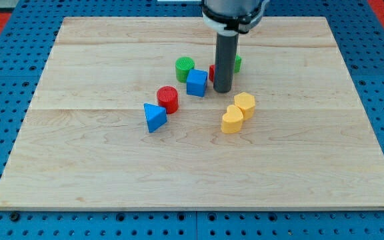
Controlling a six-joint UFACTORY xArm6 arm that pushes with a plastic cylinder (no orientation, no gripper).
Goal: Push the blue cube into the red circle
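The blue cube [197, 83] sits near the board's middle, a little toward the view's top. The red circle [168, 99], a short red cylinder, stands just down-left of it, with a small gap between them. My tip [222, 90] rests on the board just right of the blue cube, close to it. The rod hides most of a red block [212, 72] behind it.
A green cylinder [185, 68] stands up-left of the blue cube. A green block [237, 63] peeks out right of the rod. A blue triangle [155, 117] lies down-left of the red circle. A yellow hexagon [245, 104] and a yellow heart [232, 121] lie below my tip.
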